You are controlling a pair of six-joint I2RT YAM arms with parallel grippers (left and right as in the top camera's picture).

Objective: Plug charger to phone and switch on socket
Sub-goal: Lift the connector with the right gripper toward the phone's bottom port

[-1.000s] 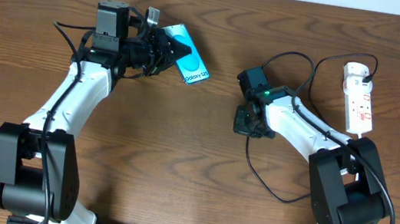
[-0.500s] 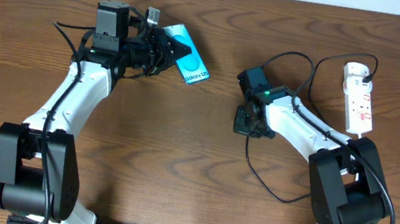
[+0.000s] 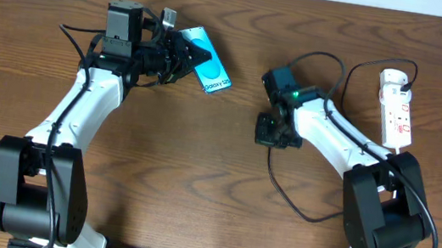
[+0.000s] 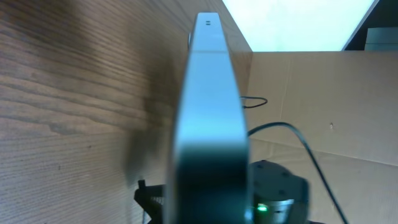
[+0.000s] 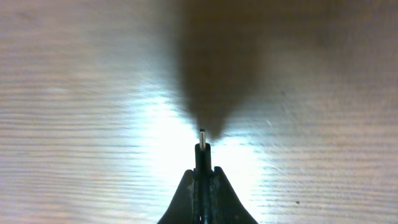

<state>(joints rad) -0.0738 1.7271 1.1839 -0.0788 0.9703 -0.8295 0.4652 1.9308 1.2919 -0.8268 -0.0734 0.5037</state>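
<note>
My left gripper [image 3: 189,56] is shut on the phone [image 3: 208,69], whose cyan screen shows at the back of the table; in the left wrist view its dark edge [image 4: 208,112] fills the middle, pointing away. My right gripper [image 3: 274,133] is shut on the charger, whose thin black cable [image 3: 319,62] loops over the table toward the socket. In the right wrist view the small plug tip [image 5: 202,148] sticks out between the closed fingers just above the wood. The white socket [image 3: 397,109] lies at the right, with the black cable at its far end.
The black cable [image 3: 296,204] also curls on the table in front of the right arm. Both arm bases stand at the front edge. A cardboard wall [image 4: 311,106] shows beyond the table in the left wrist view.
My right gripper has shifted slightly left and toward the back with the plug. The left arm and phone have not moved.
</note>
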